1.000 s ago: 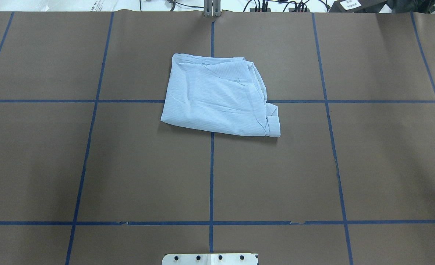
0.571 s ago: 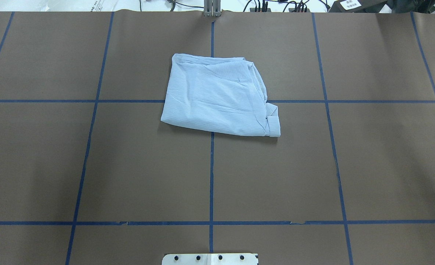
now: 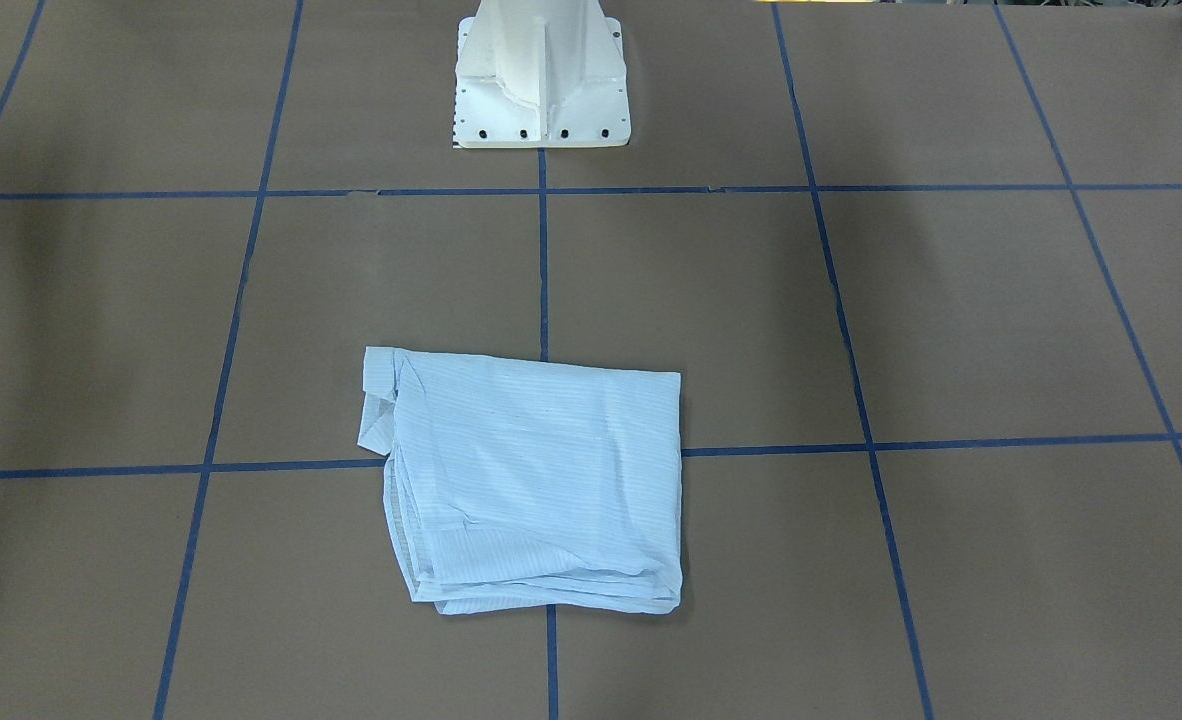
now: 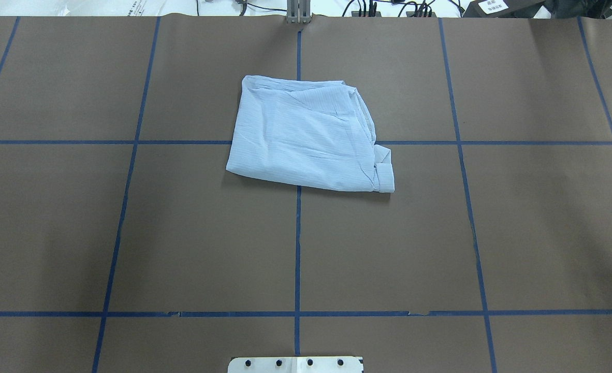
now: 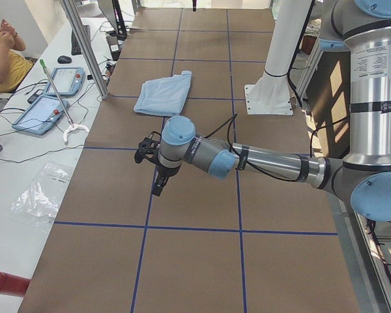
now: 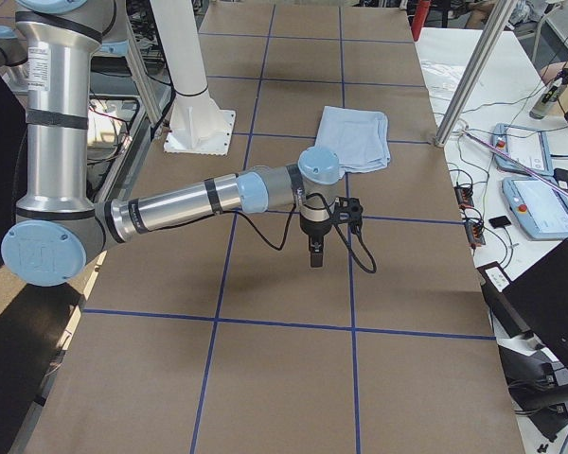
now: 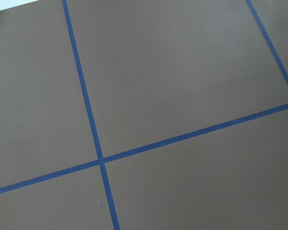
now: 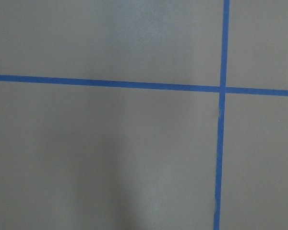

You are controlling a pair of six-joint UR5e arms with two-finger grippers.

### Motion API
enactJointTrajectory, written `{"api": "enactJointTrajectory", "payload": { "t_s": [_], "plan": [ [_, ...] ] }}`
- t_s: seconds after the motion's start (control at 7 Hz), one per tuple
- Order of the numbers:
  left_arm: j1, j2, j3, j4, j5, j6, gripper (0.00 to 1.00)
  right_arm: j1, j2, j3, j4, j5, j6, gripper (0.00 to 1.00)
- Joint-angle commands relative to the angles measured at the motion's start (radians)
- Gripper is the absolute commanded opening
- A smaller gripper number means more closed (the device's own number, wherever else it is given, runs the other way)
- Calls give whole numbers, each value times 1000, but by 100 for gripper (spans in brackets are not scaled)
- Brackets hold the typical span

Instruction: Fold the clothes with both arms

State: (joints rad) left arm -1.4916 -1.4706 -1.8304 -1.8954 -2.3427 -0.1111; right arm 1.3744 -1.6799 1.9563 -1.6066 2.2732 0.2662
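Observation:
The clothes are one pale-blue striped shirt (image 4: 306, 137) folded into a compact rectangle and lying flat at the far middle of the table (image 4: 130, 233). It also shows in the front view (image 3: 541, 480) and both side views (image 5: 164, 94) (image 6: 355, 137). A cuff sticks out at its near right corner. My left gripper (image 5: 158, 186) hangs over bare table, well away from the shirt. My right gripper (image 6: 316, 257) likewise hangs over bare table on the other side. Both show only in the side views, so I cannot tell whether they are open or shut. Both wrist views show only brown table and blue tape, save for a white surface at the top left corner of the left one.
Blue tape lines (image 4: 297, 248) divide the brown table into squares. The white pedestal base (image 3: 541, 80) stands at the robot's edge. Tablets (image 5: 49, 98), cables and a metal post (image 5: 85, 49) line the far side bench, where a seated person (image 5: 3, 55) is partly in view.

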Motion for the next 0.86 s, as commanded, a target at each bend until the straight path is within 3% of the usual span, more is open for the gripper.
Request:
{"api": "enactJointTrajectory", "payload": {
  "t_s": [0.0,0.71],
  "plan": [
    [1,1,2,-2,0,-1,100,-4,2,9,1,2,33,100],
    [1,-8,-12,-5,-1,-2,100,-3,-3,21,2,14,50,100]
  ]
}}
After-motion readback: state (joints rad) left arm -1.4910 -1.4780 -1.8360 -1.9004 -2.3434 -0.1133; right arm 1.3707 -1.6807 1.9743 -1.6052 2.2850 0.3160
